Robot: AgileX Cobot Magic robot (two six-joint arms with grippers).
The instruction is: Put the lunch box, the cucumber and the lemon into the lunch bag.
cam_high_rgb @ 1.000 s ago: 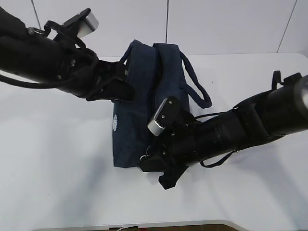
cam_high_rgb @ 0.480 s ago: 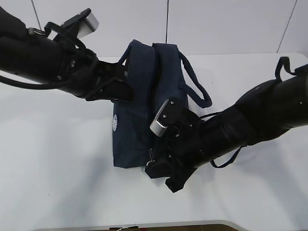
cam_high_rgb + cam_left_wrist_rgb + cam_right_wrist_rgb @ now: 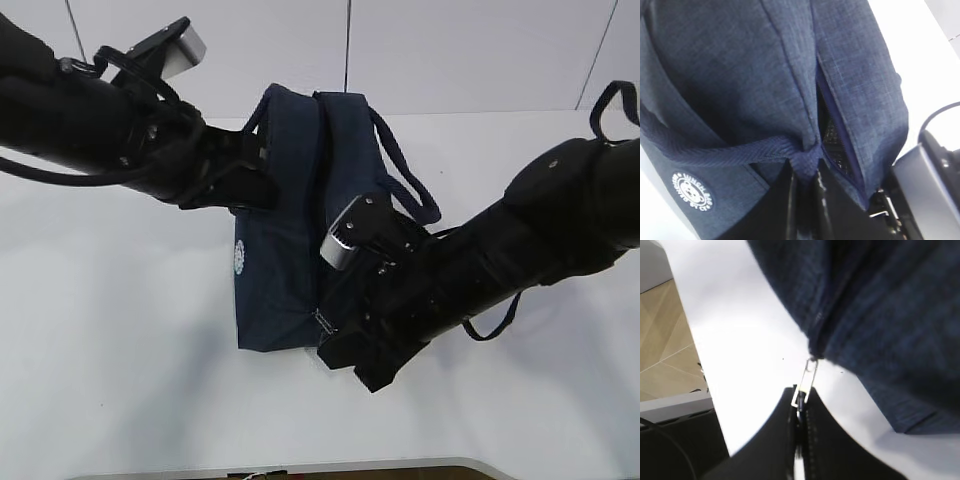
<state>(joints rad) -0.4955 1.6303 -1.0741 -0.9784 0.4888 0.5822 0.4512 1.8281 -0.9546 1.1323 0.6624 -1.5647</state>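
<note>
The dark navy lunch bag (image 3: 290, 210) lies on the white table, its white emblem (image 3: 238, 256) facing left. My left gripper (image 3: 262, 186) is shut on one loop handle (image 3: 740, 152), pinched between the jaws at the left gripper (image 3: 804, 172). Beside it the zipper gapes as a narrow slit (image 3: 832, 137) with shiny lining inside. My right gripper (image 3: 335, 335) is at the bag's near end, shut on the metal zipper pull (image 3: 809, 375), which stretches taut from the bag's corner to the right gripper (image 3: 801, 399). The lunch box, the cucumber and the lemon are out of view.
The second loop handle (image 3: 410, 185) drapes off the bag's right side. The table's front edge (image 3: 300, 466) runs close below the right gripper. In the right wrist view the table edge and a wooden floor (image 3: 665, 350) lie to the left.
The right gripper has shifted rightward and slightly toward the table's front with the zipper pull in it, and its arm has swung up. The left arm has stayed put.
</note>
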